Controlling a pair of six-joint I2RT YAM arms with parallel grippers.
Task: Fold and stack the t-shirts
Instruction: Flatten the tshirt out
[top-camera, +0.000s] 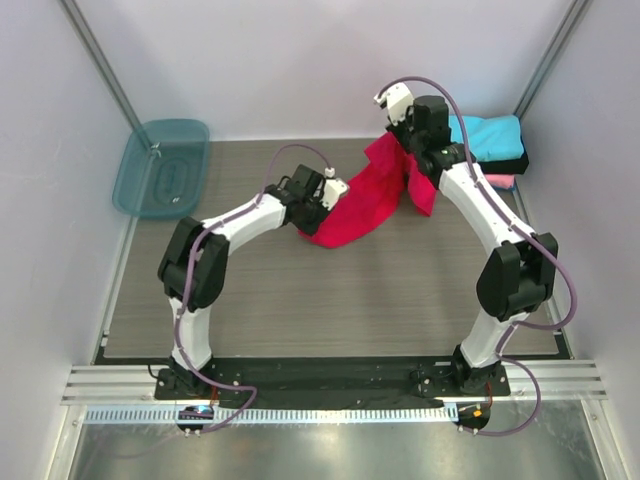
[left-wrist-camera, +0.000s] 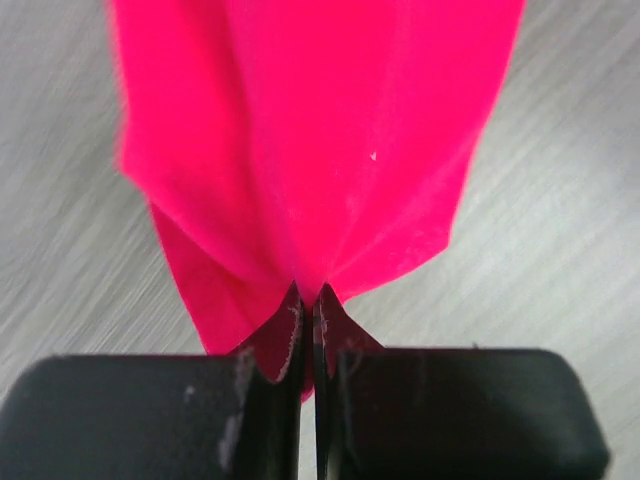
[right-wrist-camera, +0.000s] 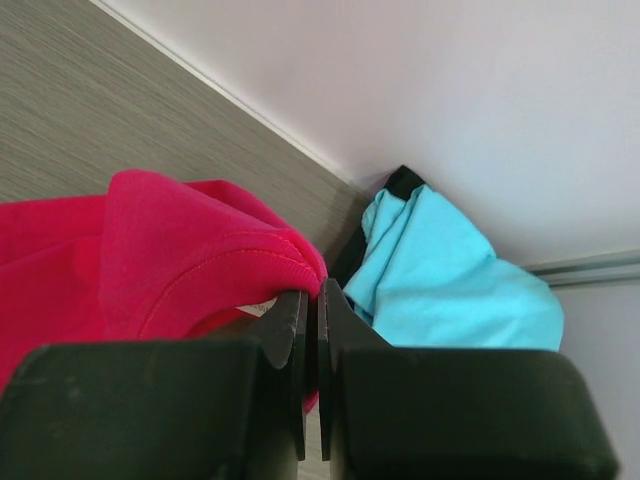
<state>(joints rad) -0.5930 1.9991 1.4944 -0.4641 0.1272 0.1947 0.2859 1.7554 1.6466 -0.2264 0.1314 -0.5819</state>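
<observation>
Red t-shirt (top-camera: 350, 212) stretches bunched across the counter (top-camera: 300, 300). The left jaws are clamped tight on a fold at its near end, and the right jaws are pinched shut on a stitched hem, held high near the far right corner. Just beyond, a cyan t-shirt (top-camera: 490, 135) tops the black t-shirt (top-camera: 508, 163) and pink t-shirt (top-camera: 500, 182). The teal bin (top-camera: 160, 170) sits far left, well apart.

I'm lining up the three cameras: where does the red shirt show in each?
Top view: red shirt in the upper middle, just right of centre.
Left wrist: fills the upper middle.
Right wrist: lower left.
Shared landmark: the grey wood-grain table.
</observation>
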